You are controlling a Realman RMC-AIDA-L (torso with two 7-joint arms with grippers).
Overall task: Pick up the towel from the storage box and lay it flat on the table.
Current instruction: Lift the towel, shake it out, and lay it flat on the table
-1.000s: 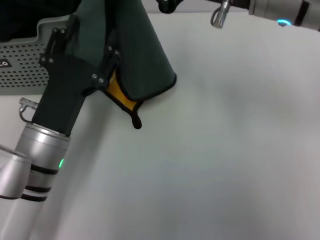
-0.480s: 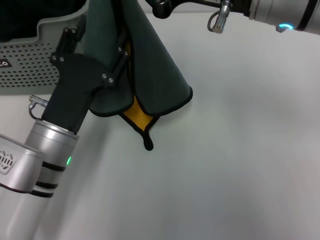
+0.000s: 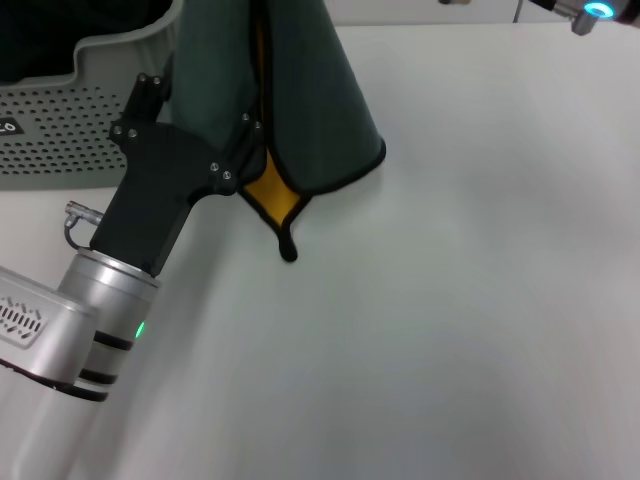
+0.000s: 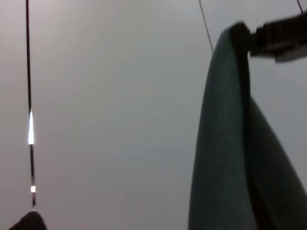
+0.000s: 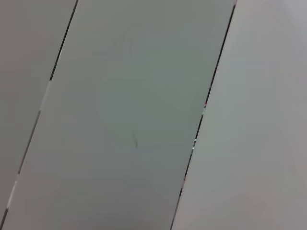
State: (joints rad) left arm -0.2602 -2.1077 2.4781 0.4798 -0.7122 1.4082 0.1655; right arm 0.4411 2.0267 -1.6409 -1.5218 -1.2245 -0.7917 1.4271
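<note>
The towel (image 3: 310, 100) hangs folded over the table (image 3: 450, 300), teal face outward. Its yellow face (image 3: 270, 195) and a black corner tip show at the bottom, just above the tabletop. Its top runs out of the head view. My left gripper (image 3: 240, 140) is shut on the towel's lower left fold, in front of the storage box (image 3: 60, 130). In the left wrist view the towel (image 4: 220, 158) rises to a corner pinched by my right gripper (image 4: 256, 36). In the head view the right arm's blue light (image 3: 598, 10) shows, at the top right.
The storage box's perforated wall carries a small dark label (image 3: 8, 127) at the far left. The white table spreads wide to the right of and in front of the hanging towel. The right wrist view shows only plain grey panels.
The towel's lower tip dropped and swung right, then rose a little. The right arm has lifted up and right, nearly out of the head view. The left arm shifted slightly right.
</note>
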